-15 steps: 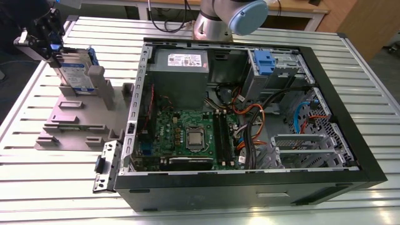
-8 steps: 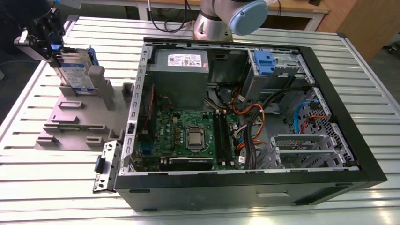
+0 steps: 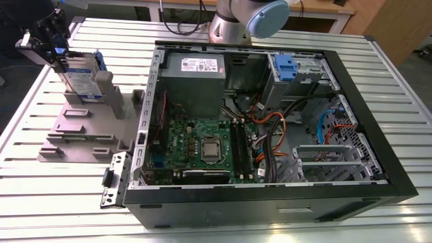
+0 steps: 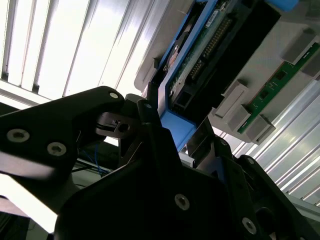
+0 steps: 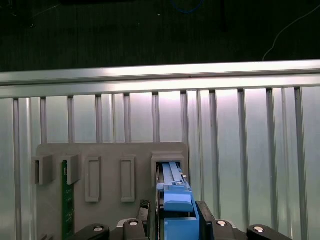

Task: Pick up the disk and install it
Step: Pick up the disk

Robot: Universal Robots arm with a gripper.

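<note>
Finding: the disk (image 3: 84, 81) stands on its short end in the grey holder (image 3: 74, 126). The holder sits on the table (image 3: 60, 202) near the edge at the exterior view's left, toward the far corner.

The disk's long axis runs upright. Its flat faces look toward the table's near and far edges in the exterior view.

The pincer (image 3: 59, 53) sits directly above the disk, in line with that long axis. In both wrist views the pincer (image 5: 177, 220) straddles the blue-framed upper end of the disk (image 5: 175, 197), one finger (image 5: 206, 222) on each flat face. No gap is visible on either side, so I judge the pincer to be pinching the disk.

In the second wrist view the disk (image 4: 197, 60) shows its circuit-board face, with the pincer (image 4: 177, 135) closed over the blue frame.

The disk's lower end looks seated between the holder's posts, so I judge that it has not been lifted clear.

The open computer case (image 3: 378, 116) lies just beside the holder, toward the exterior view's right.
</note>
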